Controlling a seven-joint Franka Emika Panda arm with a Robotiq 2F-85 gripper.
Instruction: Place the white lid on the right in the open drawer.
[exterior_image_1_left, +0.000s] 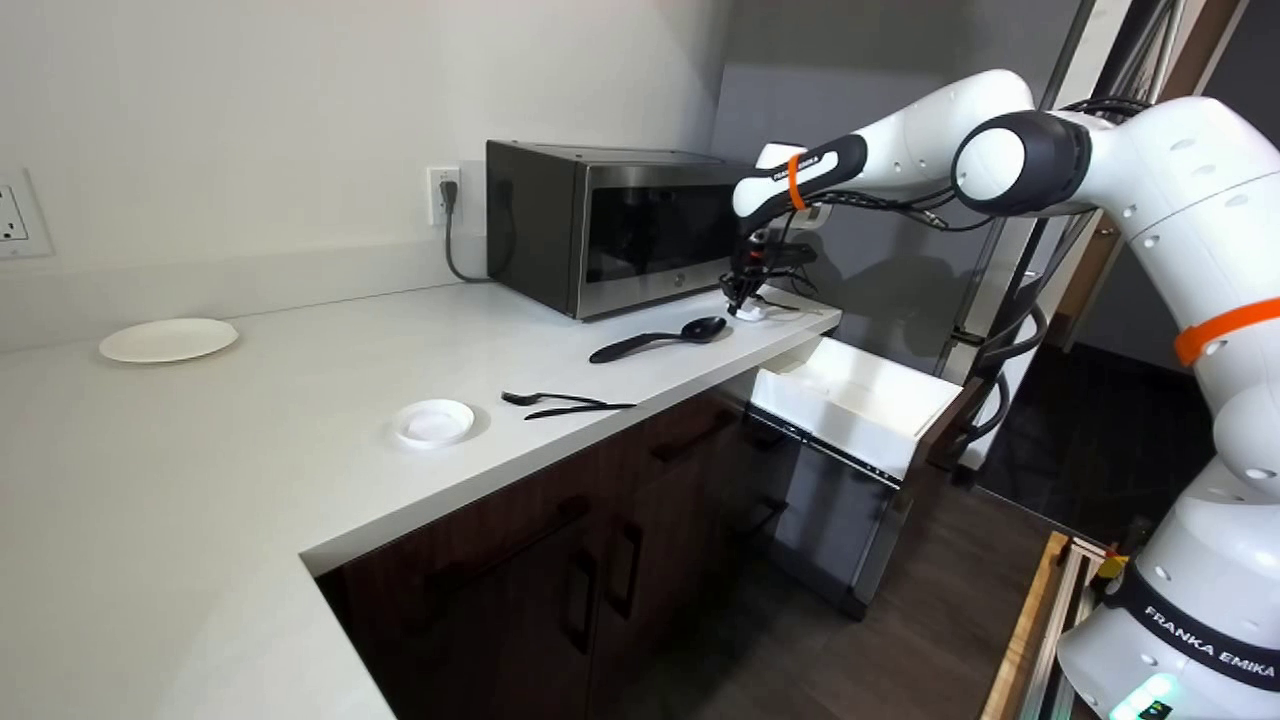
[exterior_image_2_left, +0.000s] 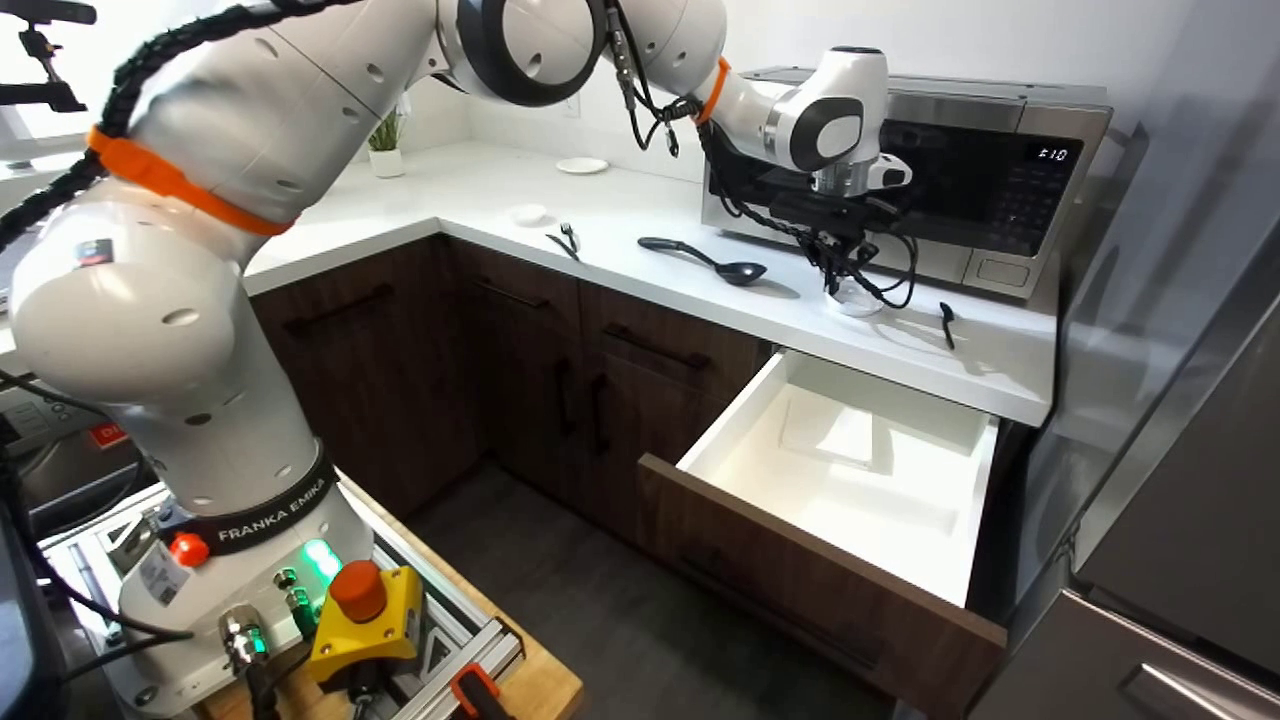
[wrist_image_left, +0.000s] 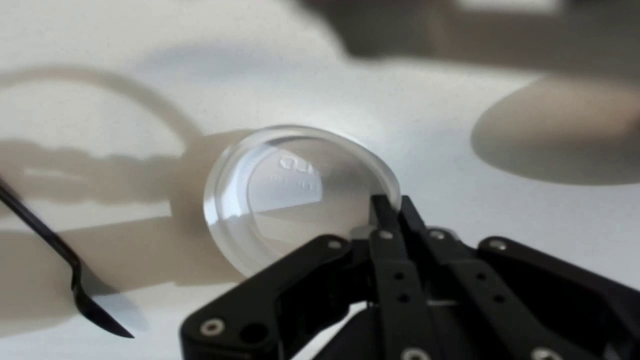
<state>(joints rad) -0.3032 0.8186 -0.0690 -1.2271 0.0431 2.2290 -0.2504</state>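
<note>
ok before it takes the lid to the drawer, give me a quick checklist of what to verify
1. Drawer open: ok, pulled out in both exterior views.
2. White lid gripped: ok, the gripper looks closed on its rim in the wrist view.
3. Lid clear of the counter: cannot tell, no view settles whether there is a gap.
4. Lid over the drawer: not ok, it is at the counter beyond the opening.
5. Lid apart from the small black utensil: ok, counter shows between them.
</note>
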